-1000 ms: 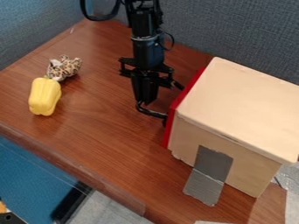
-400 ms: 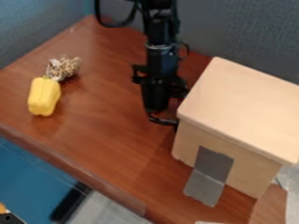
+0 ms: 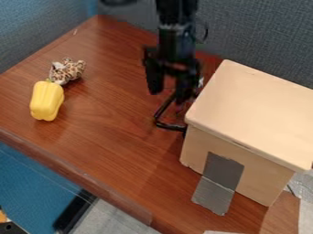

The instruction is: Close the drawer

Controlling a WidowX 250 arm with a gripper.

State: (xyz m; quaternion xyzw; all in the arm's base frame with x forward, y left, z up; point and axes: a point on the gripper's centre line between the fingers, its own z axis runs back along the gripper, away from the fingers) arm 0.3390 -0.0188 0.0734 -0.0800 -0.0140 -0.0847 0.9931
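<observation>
Got claw (image 3: 169, 89) spread, with nothing pinched, pointing down by the left side of the wooden box (image 3: 245, 114). Right above black handle (image 3: 163, 124), near or maybe touching its upper end (cannot tell, too much overlap). Judging by the handle close against the box and no drawer body poking out past the lid, looks shut or nearly so. Cannot see the front face well enough to rule out a thin gap.

Step in hand, probably: finish up, back off clean. Lift straight up first, clear of the handle, then swing away from the box. Avoid hooking the loop between the spread fingers; could drag the drawer open again. If in need of a last nudge, press flat and slow against the front, near the middle, squarely toward the box. Go easy on force: could skid the whole box, only taped down to the table (image 3: 116, 151) by the gray strip (image 3: 221, 183) on the near side. Leave yellow pepper (image 3: 46, 100) and spotted toy (image 3: 67, 71) alone, well apart from the work.
</observation>
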